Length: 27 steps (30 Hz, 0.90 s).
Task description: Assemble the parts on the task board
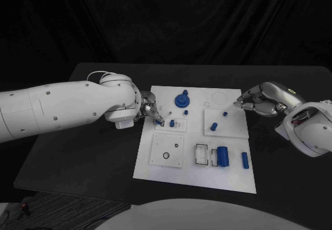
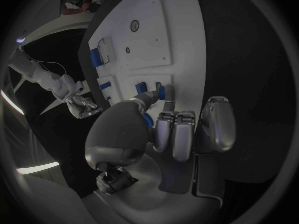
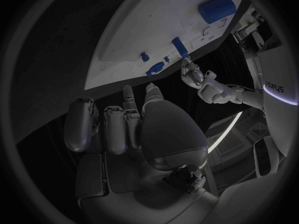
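On the black worktop (image 1: 90,158), seen from the head camera, lies the white rectangular task board (image 1: 197,177), the landmark for all that follows. At its far end stands a blue round knob-like part (image 1: 183,99), with a faint circular recess (image 1: 219,98) beside it. Toward the board's right side a raised white plate (image 1: 235,132) carries two small blue pegs (image 1: 214,126). Near the board's near right corner lie a large blue cylinder (image 1: 222,156) and a slim blue pin (image 1: 245,160). A square white plate with a black ring (image 1: 167,150) sits at the near left. The left hand (image 1: 148,114) reaches over the board's left edge, its fingertips down at a small blue part (image 1: 161,122); whether it pinches that part I cannot tell here. The right hand (image 1: 257,103) hovers at the board's far right edge, fingers curled in, nothing seen in it.

From the left wrist, the left hand (image 2: 168,129) has its thumb and a finger (image 2: 144,100) closed around a small blue piece (image 2: 161,92) standing on the task board (image 2: 181,35), the other fingers folded beside. The right hand (image 2: 84,106) shows beyond the board's far side.

From the right wrist, the right hand (image 3: 127,124) is curled with empty fingers just off the edge of the task board (image 3: 149,25). The large blue cylinder (image 3: 216,8) lies at the board's distant end. The left arm across the board bears lettering, too small to read surely.
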Each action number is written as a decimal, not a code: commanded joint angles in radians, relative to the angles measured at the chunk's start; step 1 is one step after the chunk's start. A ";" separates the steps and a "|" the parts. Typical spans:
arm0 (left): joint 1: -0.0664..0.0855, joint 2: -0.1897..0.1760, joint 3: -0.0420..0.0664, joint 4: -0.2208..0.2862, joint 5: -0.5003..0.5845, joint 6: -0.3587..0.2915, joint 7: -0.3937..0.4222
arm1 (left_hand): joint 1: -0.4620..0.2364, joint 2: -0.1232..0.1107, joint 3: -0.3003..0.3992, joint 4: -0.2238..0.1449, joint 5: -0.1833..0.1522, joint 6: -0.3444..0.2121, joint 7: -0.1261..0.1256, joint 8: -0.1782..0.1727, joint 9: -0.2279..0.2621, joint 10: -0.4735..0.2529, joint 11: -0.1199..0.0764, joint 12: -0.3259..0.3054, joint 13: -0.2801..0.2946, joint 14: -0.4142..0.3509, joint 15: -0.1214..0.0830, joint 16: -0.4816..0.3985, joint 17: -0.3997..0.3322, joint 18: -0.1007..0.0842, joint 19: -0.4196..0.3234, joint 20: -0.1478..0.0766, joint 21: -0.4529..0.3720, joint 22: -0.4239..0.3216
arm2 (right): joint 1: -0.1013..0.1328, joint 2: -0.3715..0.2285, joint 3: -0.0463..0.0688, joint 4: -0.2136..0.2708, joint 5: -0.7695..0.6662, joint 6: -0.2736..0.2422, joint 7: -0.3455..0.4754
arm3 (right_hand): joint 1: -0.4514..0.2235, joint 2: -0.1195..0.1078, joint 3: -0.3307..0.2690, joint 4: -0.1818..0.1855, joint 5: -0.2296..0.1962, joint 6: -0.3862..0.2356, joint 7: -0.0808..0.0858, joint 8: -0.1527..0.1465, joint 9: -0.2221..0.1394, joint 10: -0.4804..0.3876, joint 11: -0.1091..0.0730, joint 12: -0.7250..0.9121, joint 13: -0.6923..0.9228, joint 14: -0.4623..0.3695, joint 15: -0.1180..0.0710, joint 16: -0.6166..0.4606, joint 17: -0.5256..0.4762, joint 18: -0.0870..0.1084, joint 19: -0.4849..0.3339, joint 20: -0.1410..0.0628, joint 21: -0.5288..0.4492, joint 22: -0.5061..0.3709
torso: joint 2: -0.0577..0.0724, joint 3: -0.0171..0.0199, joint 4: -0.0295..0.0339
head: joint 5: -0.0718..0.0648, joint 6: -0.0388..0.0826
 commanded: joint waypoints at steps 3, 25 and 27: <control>-0.010 0.008 -0.004 -0.004 0.000 -0.002 0.008 | -0.008 0.006 0.008 0.002 0.001 0.001 -0.003 0.007 0.001 0.053 -0.008 0.001 0.213 0.102 -0.006 0.003 0.263 0.004 -0.005 0.000 -0.005 0.178 | -0.005 0.000 0.001 0.000 -0.001 -0.008 -0.009 | 0.000 0.006 0.002 0.003 -0.001 0.007 0.000 -0.004 -0.001 0.052 0.000 -0.004 -0.041 0.062 -0.007 -0.002 0.035 -0.001 0.003 0.000 -0.005 0.183 | -0.001 0.0001 0.0004 | 0.001 0.000; -0.012 0.017 -0.004 -0.003 0.000 0.041 0.004 | -0.010 0.006 0.011 0.001 0.002 0.002 -0.004 0.008 0.001 0.053 -0.008 0.001 0.213 0.102 -0.006 0.003 0.263 0.004 -0.007 0.000 -0.008 0.177 | -0.013 0.002 0.001 -0.008 -0.001 -0.005 -0.011 | 0.002 0.006 0.003 0.001 0.001 0.007 0.000 -0.004 -0.001 0.053 0.000 -0.003 -0.040 0.062 -0.006 -0.002 0.034 -0.002 0.004 0.000 -0.004 0.183 | 0.001 0.0014 0.0003 | 0.002 0.000; -0.012 0.017 -0.004 -0.003 0.000 0.046 0.003 | -0.011 0.007 0.011 0.002 0.002 0.002 -0.003 0.008 0.001 0.052 -0.008 0.000 0.212 0.102 -0.006 0.003 0.263 0.004 -0.007 0.000 -0.009 0.177 | -0.014 0.002 0.001 -0.008 -0.001 -0.005 -0.011 | 0.003 0.005 0.003 0.001 0.002 0.007 0.000 -0.004 -0.001 0.053 0.000 -0.003 -0.040 0.062 -0.006 -0.002 0.035 -0.002 0.004 0.000 -0.003 0.183 | 0.001 0.0010 0.0008 | 0.001 0.000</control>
